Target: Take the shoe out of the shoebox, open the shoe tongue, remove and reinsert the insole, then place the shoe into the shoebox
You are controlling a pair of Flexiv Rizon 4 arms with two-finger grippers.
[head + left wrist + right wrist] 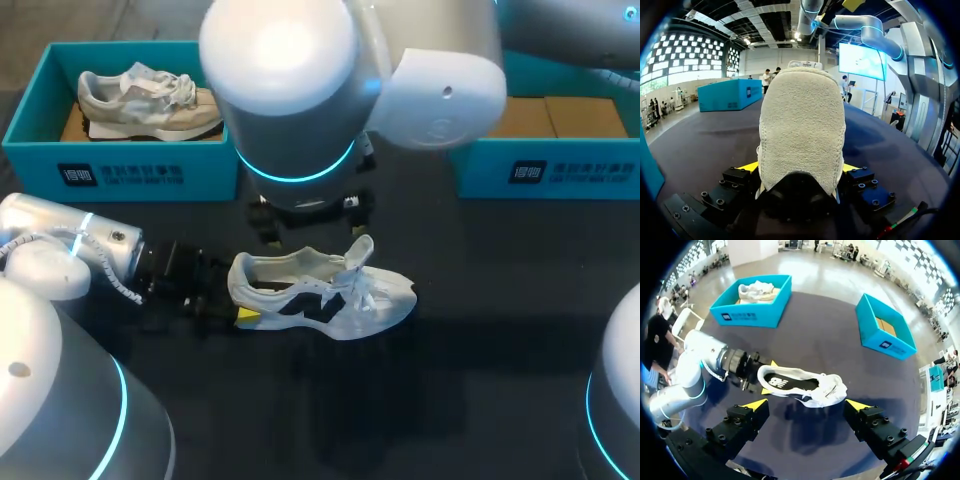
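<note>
Head view mostly hides wide-open right jaws under their arm (290, 90); left jaws clamp the shoe (330, 295).

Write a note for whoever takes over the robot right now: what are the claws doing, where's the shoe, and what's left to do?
Left claw: shut on the heel of the white shoe, which sits on the table.
Right claw: open, hanging above the shoe, touching nothing.
Done: the shoe is out of its box, the tongue stands up, and the insole lies inside.
Cannot tell: whether the insole has been taken out and put back.
Left: put the shoe away, likely in the right shoebox, since the left shoebox holds a beige shoe.
</note>
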